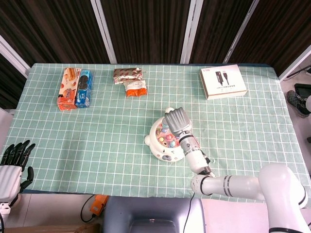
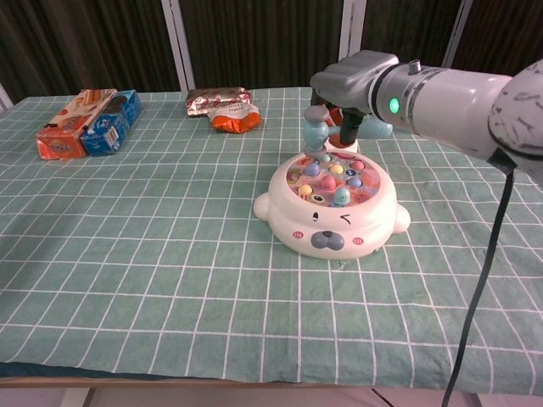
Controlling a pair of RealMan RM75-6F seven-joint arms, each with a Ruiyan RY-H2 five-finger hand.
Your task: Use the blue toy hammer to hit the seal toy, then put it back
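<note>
So the table has a green checked cloth, and there's a fair bit of stuff scattered toward the far edge: an orange snack box lying right up against a blue cookie pack on the far left, two crinkly snack wrappers touching each other near the middle, and a white cable box off on the far right. All of that sits well apart from the seal toy, which is out in the open middle of the cloth, face toward the chest camera, with its coloured pegs on top. The right hand is up over the back of the seal, knuckles on top and fingers curled down around the blue toy hammer, so it's got a proper hold on it. The hammer head hangs just above the rear pegs; it looks apart from them, though it's close. From the head view the hand covers most of the hammer and the far side of the toy. The left hand is way off at the near left corner, over the table, fingers spread with nothing in them.
</note>
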